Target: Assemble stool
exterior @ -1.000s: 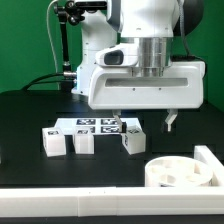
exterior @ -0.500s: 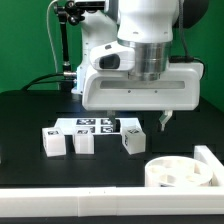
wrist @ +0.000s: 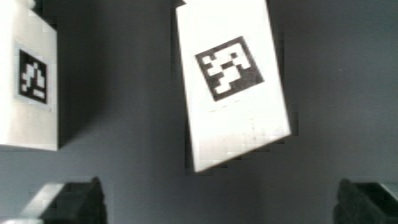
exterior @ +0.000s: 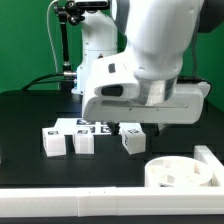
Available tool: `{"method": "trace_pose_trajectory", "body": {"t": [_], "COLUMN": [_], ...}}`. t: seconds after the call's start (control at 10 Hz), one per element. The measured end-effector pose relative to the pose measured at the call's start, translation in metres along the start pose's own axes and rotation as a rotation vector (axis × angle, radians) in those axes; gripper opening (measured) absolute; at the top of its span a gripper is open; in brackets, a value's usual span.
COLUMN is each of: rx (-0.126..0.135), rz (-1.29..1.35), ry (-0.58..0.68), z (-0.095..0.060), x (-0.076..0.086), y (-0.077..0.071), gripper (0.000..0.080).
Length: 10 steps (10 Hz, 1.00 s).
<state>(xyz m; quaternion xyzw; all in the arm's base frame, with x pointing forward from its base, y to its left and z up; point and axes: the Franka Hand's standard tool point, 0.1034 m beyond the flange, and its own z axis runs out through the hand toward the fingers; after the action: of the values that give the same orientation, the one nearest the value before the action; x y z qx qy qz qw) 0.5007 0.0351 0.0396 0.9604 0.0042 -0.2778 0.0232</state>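
Three short white stool legs with square markers lie on the black table: one [exterior: 52, 141], a second [exterior: 83, 142] and a third [exterior: 131, 139]. The round rimmed seat [exterior: 180, 172] lies at the exterior view's lower right. My hand's white housing [exterior: 150, 95] hangs tilted over the legs and hides most of the fingers. In the wrist view my gripper [wrist: 221, 205] is open and empty, with dark fingertips [wrist: 71, 200] wide apart. One leg [wrist: 231, 80] lies ahead between the jaws' line and another leg [wrist: 36, 85] lies beside it. I touch neither.
The marker board [exterior: 92, 125] lies flat behind the legs. A long white rail [exterior: 90, 206] runs along the front edge and turns up at the exterior view's right [exterior: 212, 160]. The robot base and a camera stand rise behind.
My hand has tilted, dropping a little over the legs. The legs and seat have not moved.
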Motion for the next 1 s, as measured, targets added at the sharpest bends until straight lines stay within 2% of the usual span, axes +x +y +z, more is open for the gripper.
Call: {"method": "trace_pose_trajectory", "body": {"t": [0.2,0.3,0.4,0.6,0.9,1.0], "rx": [-0.008,-0.006,-0.003,-0.009,-0.006,-0.003], "rz": [-0.009,-0.025,-0.039,-0.030,-0.034,-0.046], "ry": [-0.195,-0.226,-0.302,-0.360,-0.356,-0.361], "z": [0.003,0.005,0.008,0.014,0.016,0.021], "x": [-0.006,-0.002,-0.009,-0.011,-0.010,-0.012], "y": [-0.003,-0.005,-0.004,-0.004,-0.004,-0.004], "gripper": [0.0649,0.0649,0.0649,0.0649,0.0649,0.0649]}}
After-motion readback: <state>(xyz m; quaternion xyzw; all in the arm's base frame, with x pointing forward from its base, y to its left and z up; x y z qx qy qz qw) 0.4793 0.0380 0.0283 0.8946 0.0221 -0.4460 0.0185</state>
